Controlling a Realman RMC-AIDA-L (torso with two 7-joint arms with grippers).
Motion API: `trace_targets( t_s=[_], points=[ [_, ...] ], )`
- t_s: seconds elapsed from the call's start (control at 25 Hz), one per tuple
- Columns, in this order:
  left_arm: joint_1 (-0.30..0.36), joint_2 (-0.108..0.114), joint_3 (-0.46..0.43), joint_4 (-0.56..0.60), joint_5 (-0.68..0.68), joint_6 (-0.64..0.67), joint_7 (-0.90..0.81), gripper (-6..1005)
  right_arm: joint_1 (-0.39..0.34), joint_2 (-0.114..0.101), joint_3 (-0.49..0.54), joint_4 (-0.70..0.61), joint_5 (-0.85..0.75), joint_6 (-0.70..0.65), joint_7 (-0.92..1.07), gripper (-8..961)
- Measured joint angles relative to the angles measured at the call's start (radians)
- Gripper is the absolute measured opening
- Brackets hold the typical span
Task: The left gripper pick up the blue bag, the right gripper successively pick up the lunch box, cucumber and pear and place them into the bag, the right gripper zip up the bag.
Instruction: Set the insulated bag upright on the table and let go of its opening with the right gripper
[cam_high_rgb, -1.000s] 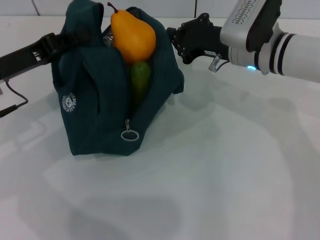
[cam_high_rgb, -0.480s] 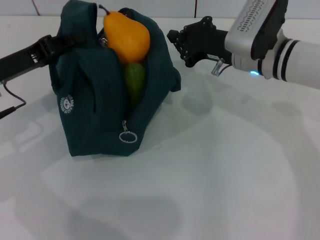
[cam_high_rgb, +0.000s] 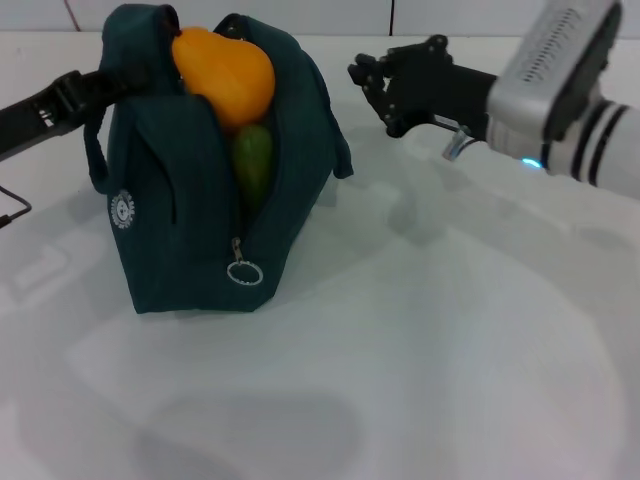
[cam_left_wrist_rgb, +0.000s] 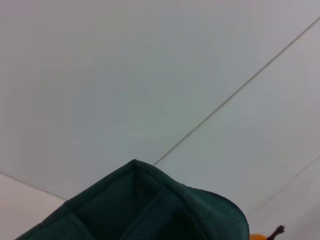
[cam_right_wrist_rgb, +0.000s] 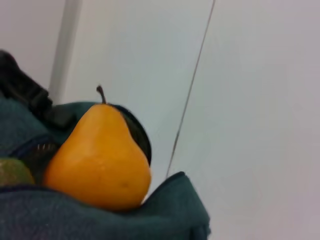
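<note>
A white bench (cam_high_rgb: 420, 340) carries the bag (cam_high_rgb: 190, 230), soft and likely to sag; its ring pull (cam_high_rgb: 244, 273) is judged the hold. The pear (cam_high_rgb: 225, 75) sits at its mouth. The left tool (cam_high_rgb: 85, 90) grips the bag; right of it the right tool (cam_high_rgb: 375, 85) hangs empty, closed.

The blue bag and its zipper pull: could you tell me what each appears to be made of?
The blue bag looks like soft woven fabric with a matte finish: it sags and folds around the pear and shows a fine ribbed weave. The zipper pull appears to be a thin metal ring, silver and slightly shiny, though coated plastic cannot be ruled out.
</note>
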Motion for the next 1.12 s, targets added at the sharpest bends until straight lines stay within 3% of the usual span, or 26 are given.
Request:
trace_targets(
  t_s=[0.2,0.56,0.68,1.0,1.12],
  points=[
    [0.005,0.006,0.000,0.000,-0.009,0.000,0.000,103,-0.118,-0.008,0.016,-0.076,-0.007,-0.047,-0.029,147],
    [0.013,0.009,0.000,0.000,-0.021,0.000,0.000,104,-0.216,0.000,-0.008,-0.114,-0.160,-0.133,-0.028,339],
    [0.013,0.009,0.000,0.000,-0.022,0.000,0.000,104,-0.230,0.001,-0.026,-0.136,-0.172,-0.139,-0.032,400],
    [0.016,0.008,0.000,0.000,-0.027,0.000,0.000,105,-0.225,0.001,-0.027,-0.141,-0.167,-0.158,-0.028,738],
    [0.018,0.007,0.000,0.000,-0.031,0.000,0.000,105,-0.224,0.001,-0.022,-0.149,-0.166,-0.158,-0.033,734]
  ],
)
